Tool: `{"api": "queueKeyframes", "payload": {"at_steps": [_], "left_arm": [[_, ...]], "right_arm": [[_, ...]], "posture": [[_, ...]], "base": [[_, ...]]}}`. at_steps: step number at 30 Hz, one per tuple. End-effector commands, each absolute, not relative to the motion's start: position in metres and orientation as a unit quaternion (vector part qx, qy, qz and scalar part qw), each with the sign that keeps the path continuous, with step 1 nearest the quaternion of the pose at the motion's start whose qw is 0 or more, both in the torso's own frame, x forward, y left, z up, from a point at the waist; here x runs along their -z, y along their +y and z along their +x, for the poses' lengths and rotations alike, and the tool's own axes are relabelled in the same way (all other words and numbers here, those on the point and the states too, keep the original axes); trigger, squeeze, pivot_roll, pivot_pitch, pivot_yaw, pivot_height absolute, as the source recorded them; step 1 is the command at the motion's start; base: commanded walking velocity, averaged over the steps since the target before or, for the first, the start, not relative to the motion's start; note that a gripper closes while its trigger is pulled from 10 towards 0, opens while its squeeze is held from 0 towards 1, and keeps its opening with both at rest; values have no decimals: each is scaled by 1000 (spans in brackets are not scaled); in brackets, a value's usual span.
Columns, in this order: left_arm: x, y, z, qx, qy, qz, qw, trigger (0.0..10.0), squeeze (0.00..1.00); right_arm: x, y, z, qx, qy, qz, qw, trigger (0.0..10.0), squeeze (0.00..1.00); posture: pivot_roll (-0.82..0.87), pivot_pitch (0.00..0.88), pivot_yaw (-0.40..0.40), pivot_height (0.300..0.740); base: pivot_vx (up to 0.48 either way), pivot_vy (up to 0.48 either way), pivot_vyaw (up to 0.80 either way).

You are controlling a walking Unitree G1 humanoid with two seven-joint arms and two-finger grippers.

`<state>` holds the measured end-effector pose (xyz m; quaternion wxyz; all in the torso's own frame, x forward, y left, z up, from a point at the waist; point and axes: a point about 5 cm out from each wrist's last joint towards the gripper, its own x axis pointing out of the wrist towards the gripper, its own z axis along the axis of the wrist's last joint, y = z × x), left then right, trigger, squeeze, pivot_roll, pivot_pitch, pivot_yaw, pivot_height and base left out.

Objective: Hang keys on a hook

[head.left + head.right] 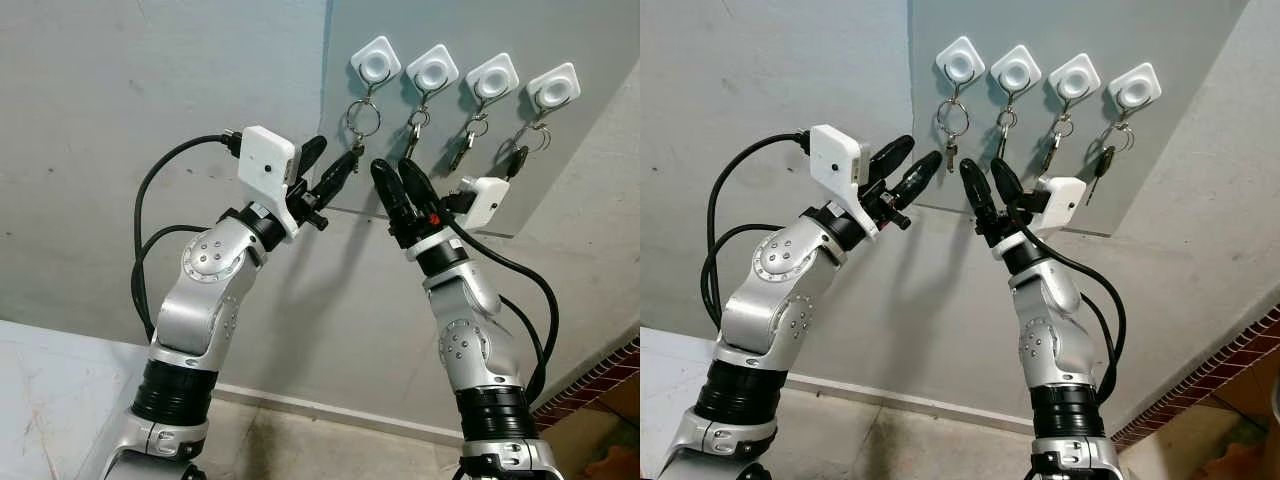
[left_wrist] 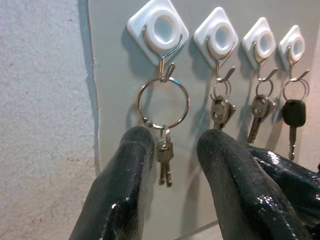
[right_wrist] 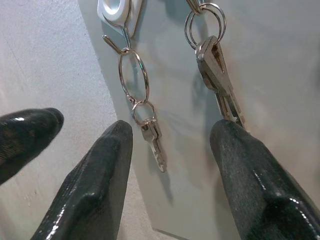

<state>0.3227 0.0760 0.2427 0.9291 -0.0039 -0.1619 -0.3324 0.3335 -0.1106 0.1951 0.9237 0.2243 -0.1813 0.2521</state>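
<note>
We see four white hooks in a row on a grey panel [image 1: 560, 200] fixed to the wall, each already carrying keys. The keys [image 2: 164, 156] on the big ring [image 2: 163, 104] hang from the leftmost hook [image 2: 157, 31], their long axis straight down. Our left gripper [image 1: 335, 172] is raised just below and left of that ring, fingers [image 2: 125, 190] apart and holding nothing, with the keys dangling between the fingertips and slightly farther away, against the panel. Our right gripper [image 1: 398, 180] is raised beside it, below the first two hooks, also spread and empty. We judge the hanging done: the ring sits on the hook, the left gripper is nearer, and what remains is to draw both arms back without snagging the ring.
</note>
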Motion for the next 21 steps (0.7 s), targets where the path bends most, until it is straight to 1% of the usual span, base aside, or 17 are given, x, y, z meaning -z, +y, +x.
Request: {"api": "queueKeyframes", "payload": {"at_steps": [1,2,4,6,7,9,10,15,16,17,19,20,21], "left_arm": [[-239,74,326,331,-144,6,932,10000,0],[-239,74,326,331,-144,6,932,10000,0],[-217,75,327,319,-115,5,941,10000,0],[-212,75,327,317,-111,7,942,10000,0],[-190,75,325,304,-85,3,949,10000,0],[-187,75,325,303,-81,1,950,10000,0],[-176,75,324,299,-69,3,952,10000,0],[-130,76,313,286,-30,50,957,10000,0],[-109,78,310,275,7,45,960,10000,0],[-98,80,309,270,30,41,962,10000,0],[-78,82,304,271,66,34,960,10000,0],[-78,82,304,271,66,34,960,10000,0],[-65,84,302,265,87,32,960,10000,0]], "right_arm": [[-199,-113,331,-251,-190,218,924,10000,0],[-199,-113,331,-251,-190,218,924,10000,0],[-188,-117,326,-244,-177,212,930,10000,0],[-184,-119,325,-242,-171,208,932,10000,0],[-169,-123,319,-233,-150,198,940,10000,0],[-167,-124,318,-232,-147,197,941,10000,0],[-161,-126,315,-230,-139,196,943,10000,0],[-132,-133,301,-214,-97,180,955,10000,0],[-117,-138,295,-200,-76,170,962,10000,0],[-109,-141,293,-191,-64,167,965,10000,0],[-92,-148,288,-172,-37,154,972,10000,0],[-92,-148,288,-172,-37,154,972,10000,0],[-79,-154,285,-152,-19,150,977,10000,0]], "posture": [[62,20,-53,740],[62,20,-53,740],[57,22,-50,740],[57,22,-50,740],[58,20,-49,740],[58,20,-49,740],[58,18,-50,740],[52,14,-49,740],[52,15,-49,740],[52,15,-49,740],[45,13,-44,740],[45,13,-44,740],[44,13,-40,740]], "base": [[0,0,0],[0,0,0],[0,0,0],[0,0,0],[0,0,0],[0,0,0],[0,0,0],[0,0,0],[0,0,0],[0,0,0],[0,0,0],[0,0,0],[0,0,0]]}}
